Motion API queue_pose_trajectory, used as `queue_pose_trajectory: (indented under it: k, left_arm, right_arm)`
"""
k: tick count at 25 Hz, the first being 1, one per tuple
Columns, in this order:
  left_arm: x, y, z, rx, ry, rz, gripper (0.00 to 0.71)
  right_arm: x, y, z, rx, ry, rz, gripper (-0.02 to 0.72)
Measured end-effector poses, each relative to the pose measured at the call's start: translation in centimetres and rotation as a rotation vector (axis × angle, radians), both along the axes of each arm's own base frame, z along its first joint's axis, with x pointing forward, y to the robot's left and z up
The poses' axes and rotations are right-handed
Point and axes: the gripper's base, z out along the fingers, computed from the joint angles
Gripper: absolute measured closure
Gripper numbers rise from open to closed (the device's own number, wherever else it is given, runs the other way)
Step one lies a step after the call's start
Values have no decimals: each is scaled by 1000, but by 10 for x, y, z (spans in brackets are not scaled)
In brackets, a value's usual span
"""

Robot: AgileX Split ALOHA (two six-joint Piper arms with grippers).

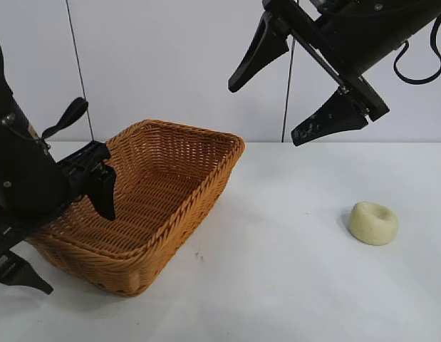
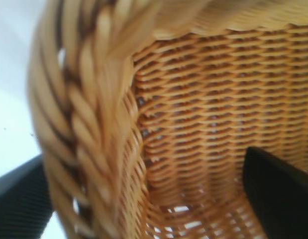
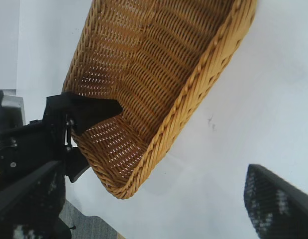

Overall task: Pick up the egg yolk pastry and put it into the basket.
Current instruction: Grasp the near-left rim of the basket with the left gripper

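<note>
The egg yolk pastry (image 1: 373, 223), a small pale cream puck with a dimple, lies on the white table at the right, well apart from the basket. The orange-brown wicker basket (image 1: 206, 187) stands at the left; it also shows in the right wrist view (image 3: 193, 94). My left gripper (image 1: 76, 252) straddles the basket's near-left braided rim (image 2: 89, 139), open, with one finger inside and one outside, and the inside finger is clear of the wall. My right gripper (image 1: 263, 116) hangs open and empty high above the table, up and left of the pastry. The pastry is out of both wrist views.
The white table (image 1: 277, 285) runs between basket and pastry. A pale wall stands behind. In the right wrist view the table's edge and grey floor (image 3: 94, 226) show beyond the basket's corner.
</note>
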Motion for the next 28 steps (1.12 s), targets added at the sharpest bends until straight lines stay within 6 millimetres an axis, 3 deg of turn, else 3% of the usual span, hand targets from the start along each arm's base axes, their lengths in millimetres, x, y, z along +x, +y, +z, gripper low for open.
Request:
queue_pose_trajectory:
  k: [5, 13, 22, 28]
  left_arm:
    - [0, 0, -2, 4, 7, -1, 44]
    - [-4, 2, -3, 23, 52, -3, 275]
    - [-4, 1, -3, 15, 58, 14, 603]
    - [-3, 1, -2, 14, 55, 11, 623]
  right_arm:
    - [0, 0, 0, 0, 2, 2, 8]
    - [0, 0, 0, 0, 2, 2, 8]
    - [0, 0, 0, 0, 3, 2, 8]
    - [0, 0, 0, 0, 3, 2, 8]
